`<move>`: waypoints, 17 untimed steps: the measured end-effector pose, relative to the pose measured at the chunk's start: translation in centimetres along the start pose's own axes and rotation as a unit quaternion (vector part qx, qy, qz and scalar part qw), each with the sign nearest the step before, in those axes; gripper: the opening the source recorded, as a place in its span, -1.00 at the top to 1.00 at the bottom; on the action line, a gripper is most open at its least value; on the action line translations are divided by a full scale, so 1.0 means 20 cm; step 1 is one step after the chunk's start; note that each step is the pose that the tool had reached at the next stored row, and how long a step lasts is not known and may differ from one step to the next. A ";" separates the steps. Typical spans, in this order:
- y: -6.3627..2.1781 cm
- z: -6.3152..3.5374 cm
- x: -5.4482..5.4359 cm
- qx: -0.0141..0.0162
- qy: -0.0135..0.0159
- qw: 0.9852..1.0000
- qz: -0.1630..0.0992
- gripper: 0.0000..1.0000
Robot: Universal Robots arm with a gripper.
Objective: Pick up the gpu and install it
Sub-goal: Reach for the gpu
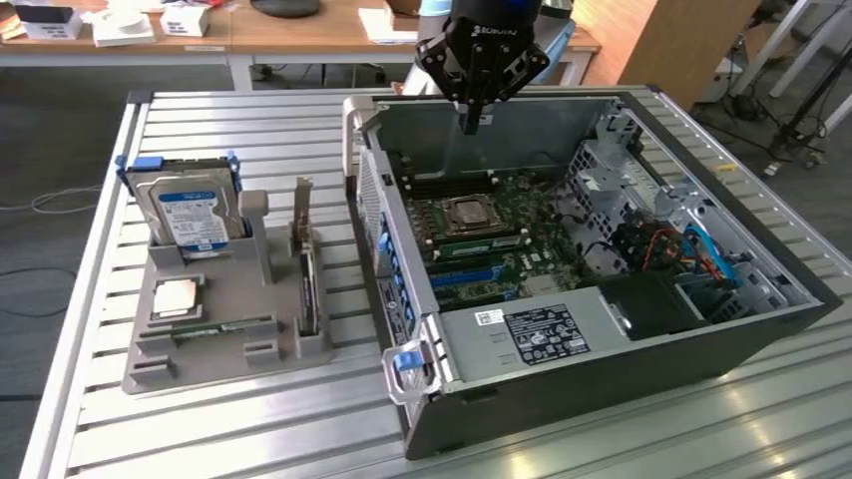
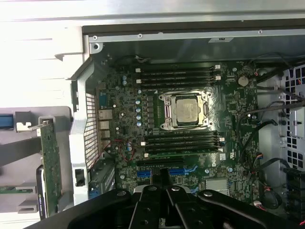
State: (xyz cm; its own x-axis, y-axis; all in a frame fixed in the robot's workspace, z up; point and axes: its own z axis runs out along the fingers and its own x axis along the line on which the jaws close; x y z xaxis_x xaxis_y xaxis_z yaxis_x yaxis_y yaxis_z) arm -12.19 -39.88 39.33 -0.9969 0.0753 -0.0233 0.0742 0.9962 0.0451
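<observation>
The gpu (image 1: pixel 306 271) stands on edge in the grey holder (image 1: pixel 226 344) at the exterior view's left, beside the open computer case (image 1: pixel 600 329). In the wrist view the gpu (image 2: pixel 50 164) shows as a green card with a silver bracket, outside the case wall. My gripper (image 1: pixel 470 122) hangs above the back of the case, over the motherboard (image 1: pixel 493 239). Its fingers are shut with nothing between them. In the wrist view the gripper (image 2: pixel 163 185) points down at the blue slots (image 2: pixel 167 171) below the processor socket (image 2: pixel 186 110).
A silver hard drive (image 1: pixel 191 212) stands upright at the back of the holder. A processor (image 1: pixel 176 297) and a memory stick (image 1: pixel 213 327) lie in it. Cables and drive bays (image 1: pixel 692 254) crowd the case's side at the exterior view's right. Desks stand behind the slatted table (image 1: pixel 200 429).
</observation>
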 end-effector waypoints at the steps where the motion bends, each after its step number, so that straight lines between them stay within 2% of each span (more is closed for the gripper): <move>1: 0.000 0.000 0.00 0.000 0.000 1.000 0.000 0.79; 11: 0.000 0.000 0.00 0.000 0.000 1.000 0.000 0.79; 17: -0.005 -0.001 0.07 0.000 0.000 1.000 0.000 0.79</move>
State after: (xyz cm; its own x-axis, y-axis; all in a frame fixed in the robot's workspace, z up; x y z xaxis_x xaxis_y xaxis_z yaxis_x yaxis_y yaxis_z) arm -13.63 -39.89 39.31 -0.9969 0.0754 -0.0233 0.0743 0.9962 0.0450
